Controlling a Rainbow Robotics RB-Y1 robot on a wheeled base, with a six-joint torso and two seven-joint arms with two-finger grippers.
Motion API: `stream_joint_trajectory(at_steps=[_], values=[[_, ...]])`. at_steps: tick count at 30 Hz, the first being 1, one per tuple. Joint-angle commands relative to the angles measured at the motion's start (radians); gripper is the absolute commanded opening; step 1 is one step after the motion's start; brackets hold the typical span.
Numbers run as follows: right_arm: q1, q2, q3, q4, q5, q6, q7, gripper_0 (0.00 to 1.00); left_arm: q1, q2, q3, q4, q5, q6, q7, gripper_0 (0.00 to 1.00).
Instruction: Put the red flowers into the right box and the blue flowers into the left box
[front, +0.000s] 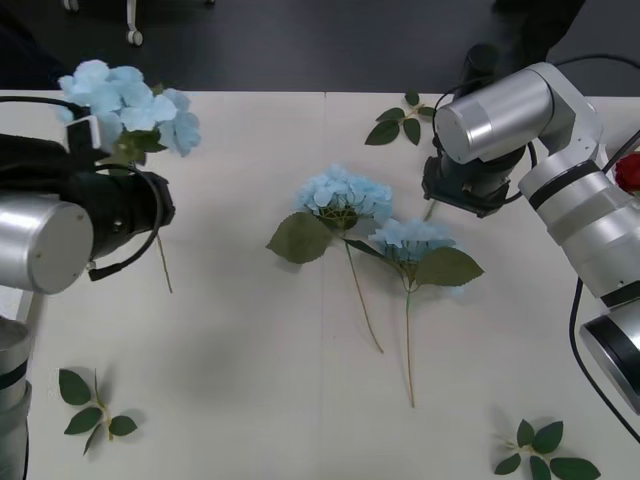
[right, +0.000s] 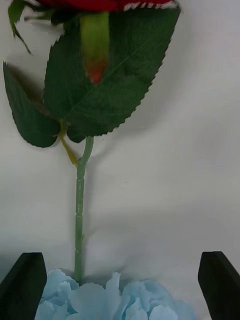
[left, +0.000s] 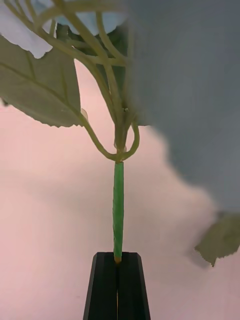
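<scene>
White worktop (front: 250, 380) carrying two blue hydrangeas (front: 345, 195) mid-table. Left gripper (left: 118, 285) pinching third hydrangea's stem (left: 118, 210) near far-left corner, likely carrying to left box. Right gripper (right: 120, 285) gaping over red rose (right: 95, 70) right of centre; descending, closing needed next.

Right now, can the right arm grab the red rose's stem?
Probably yes. The right gripper is open with the red rose's stem running straight toward its gap. A blue flower lies just under the fingers and might get pinched too.

Silver cylindrical arm links w/ black joints, black cables alongside; white outer segments; fingers (left: 118, 287) black, flat.
</scene>
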Motion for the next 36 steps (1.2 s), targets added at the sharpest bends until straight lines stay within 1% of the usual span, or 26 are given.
stream_joint_trajectory(at_steps=[1, 4, 8, 12, 15, 18, 21, 24, 31, 36], values=[[-0.028, 0.034, -0.029, 0.019, 0.026, -0.027, -0.072, 0.89, 0.054, 0.012, 0.121, -0.1, 0.022, -0.001, 0.037, 0.0], [-0.028, 0.051, -0.048, 0.038, 0.036, -0.053, -0.08, 0.89, 0.093, 0.012, 0.243, -0.141, 0.034, -0.006, 0.038, 0.0], [-0.018, 0.069, -0.061, 0.05, 0.06, -0.094, -0.083, 0.89, 0.109, 0.013, 0.372, -0.147, 0.052, -0.009, 0.038, 0.0], [0.004, 0.083, -0.072, 0.05, 0.098, -0.139, -0.078, 0.89, 0.123, 0.05, 0.44, -0.123, 0.055, -0.011, 0.042, 0.0], [0.024, 0.087, -0.072, 0.05, 0.111, -0.177, -0.078, 0.89, 0.126, 0.107, 0.473, -0.063, 0.054, -0.011, 0.049, 0.0], [0.042, 0.087, -0.072, 0.05, 0.115, -0.212, -0.077, 0.9, 0.126, 0.185, 0.495, 0.041, 0.063, -0.02, 0.049, 0.0], [0.059, 0.087, -0.074, 0.05, 0.118, -0.238, -0.074, 0.89, 0.126, 0.239, 0.495, 0.115, 0.074, -0.038, 0.051, 0.0], [0.085, 0.087, -0.072, 0.05, 0.118, -0.275, -0.069, 0.89, 0.12, 0.295, 0.499, 0.222, 0.115, -0.083, 0.049, 0.0], [0.114, 0.087, -0.072, 0.05, 0.112, -0.323, -0.061, 0.89, 0.109, 0.383, 0.501, 0.465, 0.212, -0.225, 0.025, 0.0], [0.119, 0.087, -0.072, 0.05, 0.109, -0.324, -0.051, 0.89, 0.105, 0.432, 0.503, 0.624, 0.281, -0.333, -0.061, 0.0]])
